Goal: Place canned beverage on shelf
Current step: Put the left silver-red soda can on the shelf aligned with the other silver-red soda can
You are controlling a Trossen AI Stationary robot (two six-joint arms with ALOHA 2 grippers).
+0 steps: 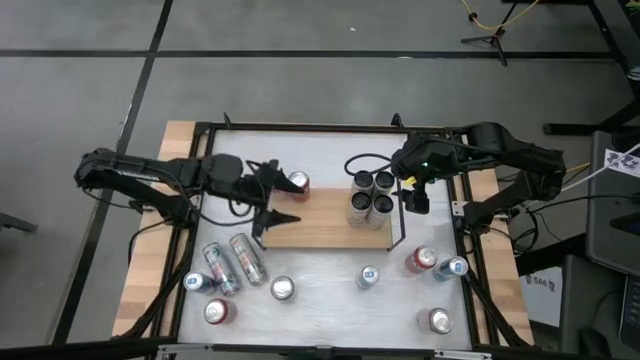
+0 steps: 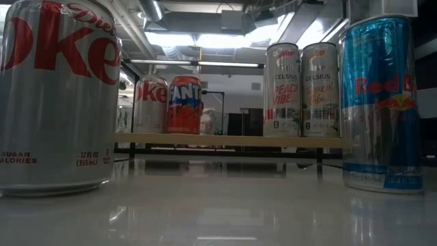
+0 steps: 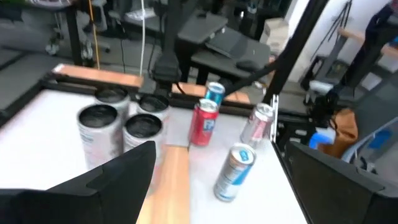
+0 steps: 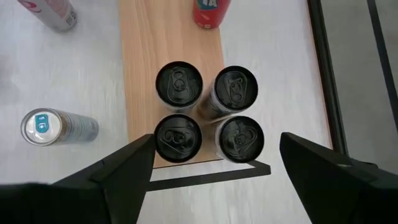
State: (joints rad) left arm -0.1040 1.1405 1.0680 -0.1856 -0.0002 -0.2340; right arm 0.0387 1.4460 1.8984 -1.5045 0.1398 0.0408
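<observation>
White desk (image 1: 320, 290) carries the wooden shelf (image 1: 320, 222) at its middle, with four black-topped cans (image 1: 371, 196) clustered at one end and a red can (image 1: 297, 182) at the other. Left end effector (image 1: 272, 192) hovers beside the red can, fingers apart and empty. Right end effector (image 1: 414, 188) hangs above the four cans, fingers spread, empty; loose cans (image 1: 232, 268) lie around the desk.

On the shelf (image 1: 325, 228), four Celsius cans (image 1: 371, 196) stand clustered, touching, at its right end; a Fanta can (image 1: 297, 182) stands at its left rear corner. Two cans (image 1: 233, 265) lie side by side on the tabletop (image 1: 320, 300) in front-left, with upright cans scattered along the front.
</observation>
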